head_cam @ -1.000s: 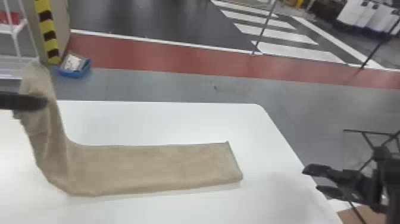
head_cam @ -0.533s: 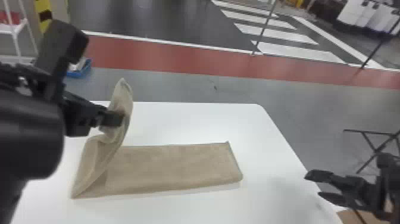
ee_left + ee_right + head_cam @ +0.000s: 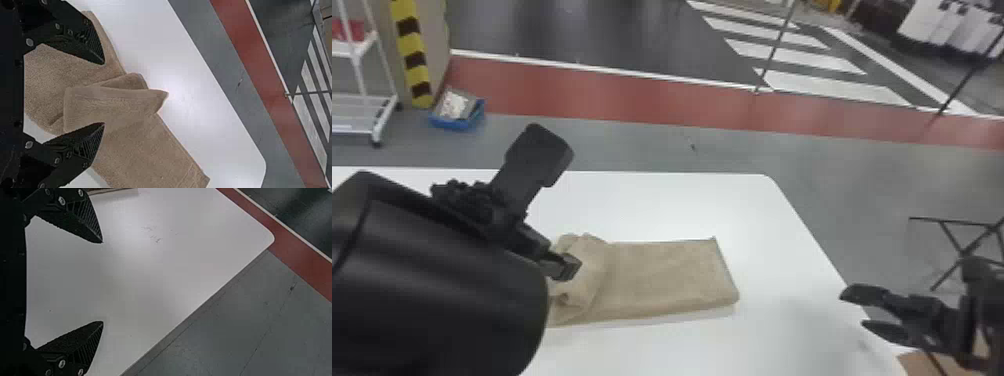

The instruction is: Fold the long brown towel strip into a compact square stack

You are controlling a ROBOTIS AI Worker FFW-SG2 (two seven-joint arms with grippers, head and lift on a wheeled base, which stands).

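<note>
Lifted towel (image 3: 662,275) has dropped since earlier; left arm (image 3: 442,285) hides 1 end.

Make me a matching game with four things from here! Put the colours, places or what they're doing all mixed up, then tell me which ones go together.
Things:
1. towel
2. table
3. box
4. left tool

Clues:
A. open, over the rumpled part of a cloth
B. blue, on the floor
C. brown, lying flat at both ends and bunched up in the middle
D. white, with a rounded corner

Right pairs: 1-C, 2-D, 3-B, 4-A
</note>
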